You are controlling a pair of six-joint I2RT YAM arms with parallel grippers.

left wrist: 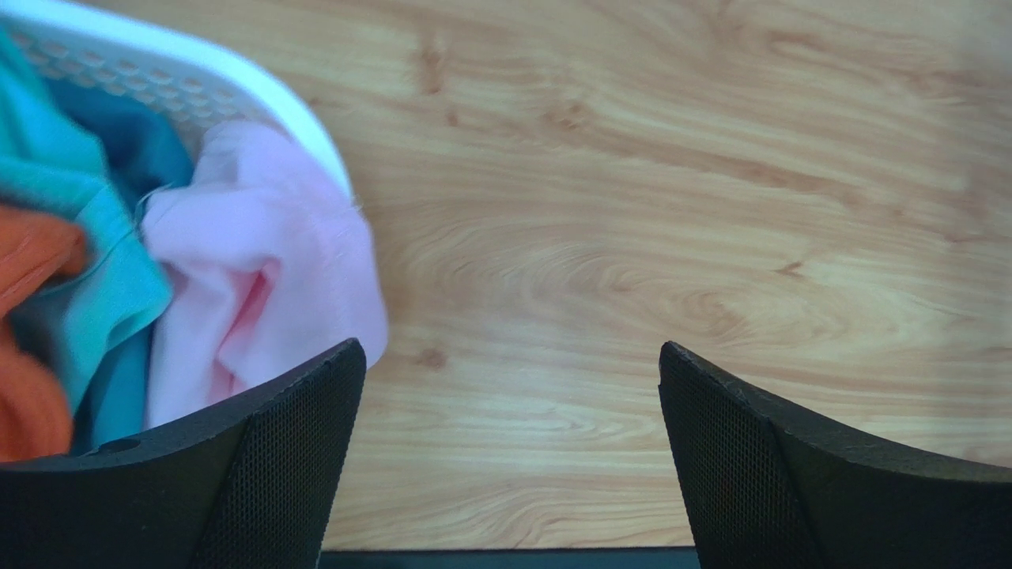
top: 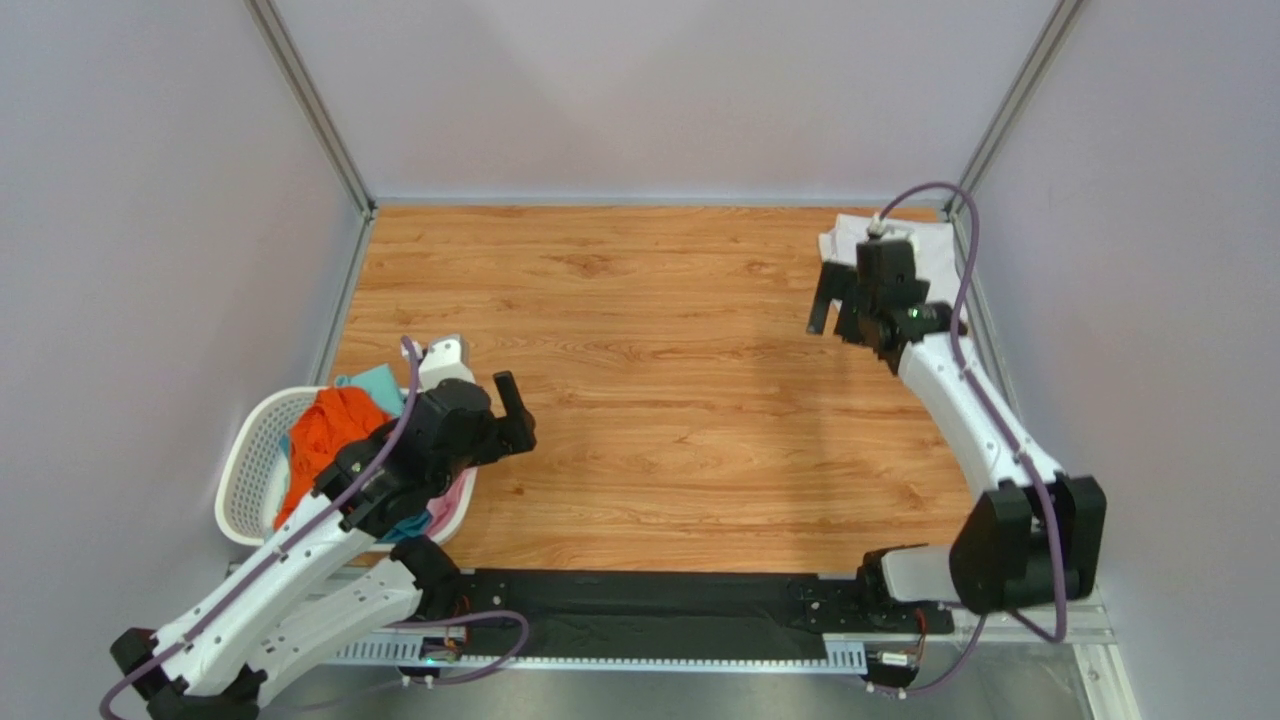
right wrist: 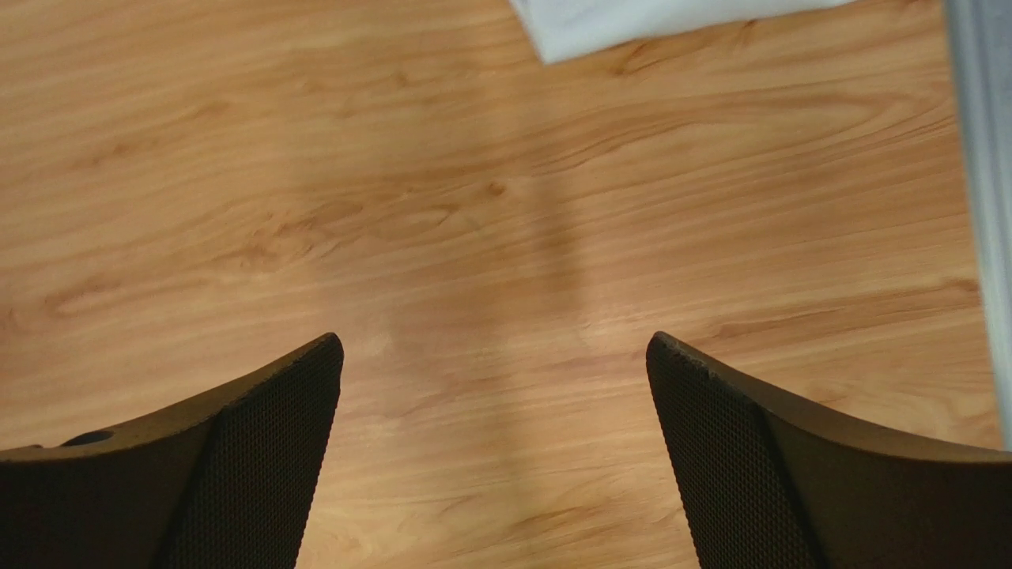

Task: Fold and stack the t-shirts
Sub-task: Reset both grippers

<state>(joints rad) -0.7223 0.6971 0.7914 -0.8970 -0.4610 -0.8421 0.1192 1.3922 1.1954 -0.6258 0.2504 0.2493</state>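
Note:
A folded white t-shirt (top: 914, 240) lies at the table's far right corner; its edge shows at the top of the right wrist view (right wrist: 642, 21). Orange (top: 331, 428), teal (top: 376, 387) and pink t-shirts are bunched in the white basket (top: 248, 473). In the left wrist view the pink shirt (left wrist: 255, 267) hangs over the basket rim (left wrist: 178, 71), beside teal (left wrist: 83, 237) and orange (left wrist: 30, 356) cloth. My left gripper (top: 519, 417) (left wrist: 511, 368) is open and empty just right of the basket. My right gripper (top: 834, 308) (right wrist: 493, 356) is open and empty, just in front of the white shirt.
The wooden table (top: 661, 390) is walled in by grey panels on three sides. A metal frame post (right wrist: 980, 178) runs along the right edge. A black strip (top: 661, 608) spans the near edge between the arm bases.

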